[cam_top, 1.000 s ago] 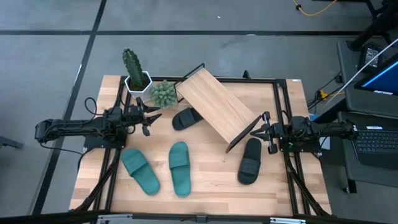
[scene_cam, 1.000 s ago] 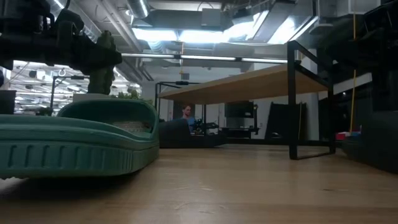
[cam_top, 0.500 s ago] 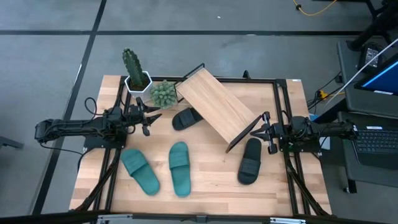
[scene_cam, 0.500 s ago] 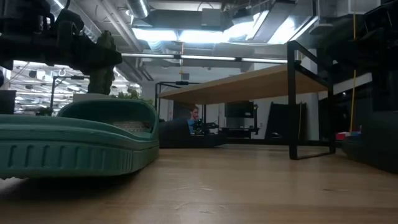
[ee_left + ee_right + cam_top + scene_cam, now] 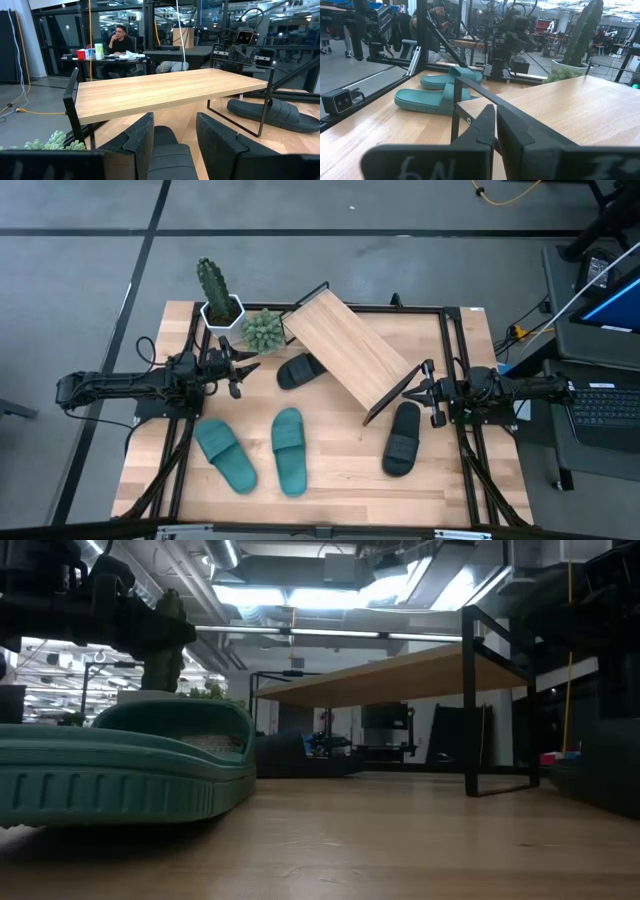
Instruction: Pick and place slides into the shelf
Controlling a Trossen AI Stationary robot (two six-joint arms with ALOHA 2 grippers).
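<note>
The shelf (image 5: 345,350), a light-wood board on a thin black frame, stands on its frame legs at the table's middle, turned askew. One black slide (image 5: 300,370) lies partly under its left end. The other black slide (image 5: 402,438) lies at the right. Two teal slides (image 5: 225,455) (image 5: 289,450) lie side by side near the front. My left gripper (image 5: 248,367) is open and empty, pointing at the first black slide (image 5: 167,150) from the left. My right gripper (image 5: 416,391) is shut, close beside the shelf frame's right corner (image 5: 470,90); whether it touches, I cannot tell.
A cactus in a white pot (image 5: 215,295) and a small green plant (image 5: 262,330) stand at the table's far left, beside the shelf's far end. Black frame rails (image 5: 455,360) run along the table's sides. A person (image 5: 118,40) sits at a desk in the room beyond.
Both arms, the shelf and the slides have kept still. A person in the room behind has moved out of sight in the low view.
</note>
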